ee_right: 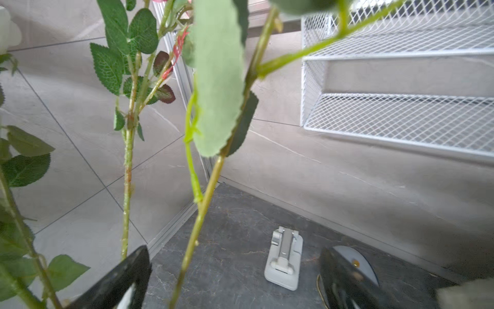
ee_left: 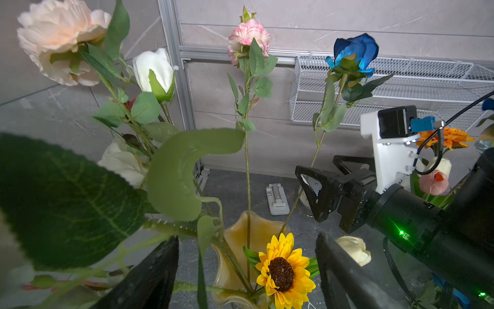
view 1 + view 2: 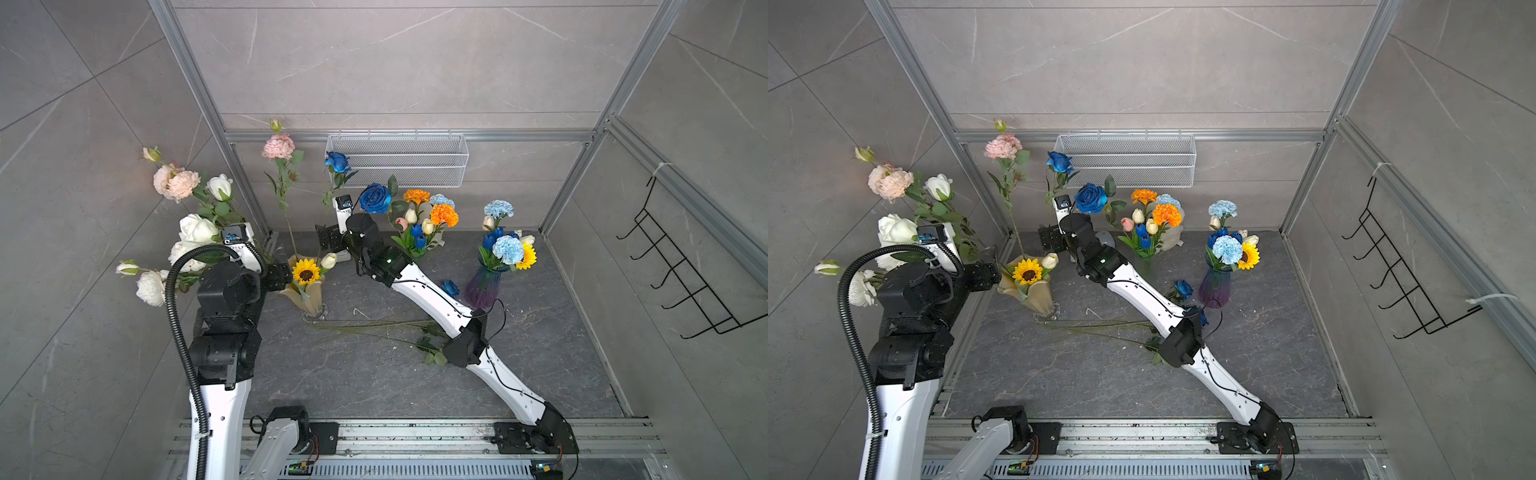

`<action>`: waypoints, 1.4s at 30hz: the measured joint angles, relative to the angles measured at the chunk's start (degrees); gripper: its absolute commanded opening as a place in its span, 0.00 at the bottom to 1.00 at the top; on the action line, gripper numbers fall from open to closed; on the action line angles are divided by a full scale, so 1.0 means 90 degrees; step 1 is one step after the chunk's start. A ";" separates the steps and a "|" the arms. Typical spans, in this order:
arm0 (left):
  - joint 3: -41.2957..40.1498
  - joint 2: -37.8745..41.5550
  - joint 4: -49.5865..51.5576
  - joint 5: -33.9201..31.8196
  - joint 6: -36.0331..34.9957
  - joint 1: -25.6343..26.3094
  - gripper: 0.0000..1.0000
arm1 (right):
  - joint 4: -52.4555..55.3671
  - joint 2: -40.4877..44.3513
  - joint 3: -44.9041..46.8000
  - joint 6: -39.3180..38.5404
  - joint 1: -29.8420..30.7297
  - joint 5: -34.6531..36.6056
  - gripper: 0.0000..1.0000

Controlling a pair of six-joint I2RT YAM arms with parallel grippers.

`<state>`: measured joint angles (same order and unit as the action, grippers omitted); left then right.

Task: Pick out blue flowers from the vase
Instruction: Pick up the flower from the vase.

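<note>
We see the right claw [image 1: 234,252] wide open, far back near the middle of the dark grey stone table [image 3: 374,382]. The long green stem [image 1: 203,203] of a deep blue rose [image 3: 337,162] stands between its two black fingers [image 1: 125,275]. The fingers do not seem to touch it, so the claw holds nothing.

This rose stands in the wavy yellow glass vase [image 3: 311,301] on the far left. A yellow sunflower [image 3: 306,272], a white tulip [image 3: 328,260] and a tall pink carnation [image 3: 278,146] stand there too.

The left claw [image 2: 247,240] is wide open as well and holds nothing. It hangs just left of the yellow vase.

We see more blue flowers. A second big blue rose [image 3: 375,198] shows just behind the right arm. Small dark blue tulips [image 3: 417,236] stand in the middle bunch by the orange carnations [image 3: 444,215]. Pale blue carnations [image 3: 508,249] stand in the purple ribbed glass vase [image 3: 482,291] on the right. Near that vase, a loose blue rose [image 3: 450,288] lies flat on the table.
</note>
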<state>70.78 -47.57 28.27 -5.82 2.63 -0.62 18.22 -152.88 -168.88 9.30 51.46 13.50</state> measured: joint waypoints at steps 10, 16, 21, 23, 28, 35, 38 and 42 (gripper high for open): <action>-0.0661 -0.0129 -0.0148 -0.0017 0.0359 0.0000 0.95 | -0.0585 -0.0182 0.0000 0.0039 0.0000 -0.0532 0.28; -0.0648 -0.0172 -0.0056 -0.0053 0.0461 0.0000 0.99 | -0.0741 -0.0185 -0.0012 -0.0056 0.0000 -0.0801 0.09; -0.0427 -0.0284 0.0408 -0.0131 0.0517 0.0000 1.00 | -0.0896 -0.0182 -0.0012 -0.0131 0.0036 -0.0937 0.00; -0.0294 -0.0304 0.0590 -0.0131 0.0520 0.0000 1.00 | -0.0913 -0.0182 -0.0012 -0.0151 0.0041 -0.0935 0.00; 0.0107 -0.0301 0.1103 -0.0114 0.0512 0.0000 1.00 | -0.0882 -0.0182 -0.0073 -0.0209 0.0036 -0.0984 0.00; 0.0600 -0.0301 0.1719 -0.0121 0.0486 0.0000 1.00 | -0.0862 -0.0083 -0.0277 -0.0753 0.0223 -0.1003 0.00; 0.0651 -0.0257 0.1914 -0.0114 0.0486 0.0000 1.00 | -0.0845 0.0095 -0.0277 -0.1047 0.0401 -0.1005 0.00; 0.0651 -0.0075 0.2164 0.0002 0.0486 0.0000 1.00 | -0.0845 0.0500 -0.0277 -0.1435 0.0680 -0.1003 0.00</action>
<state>76.64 -48.25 47.75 -5.80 7.01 -0.62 10.61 -148.38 -171.37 -3.62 57.58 4.47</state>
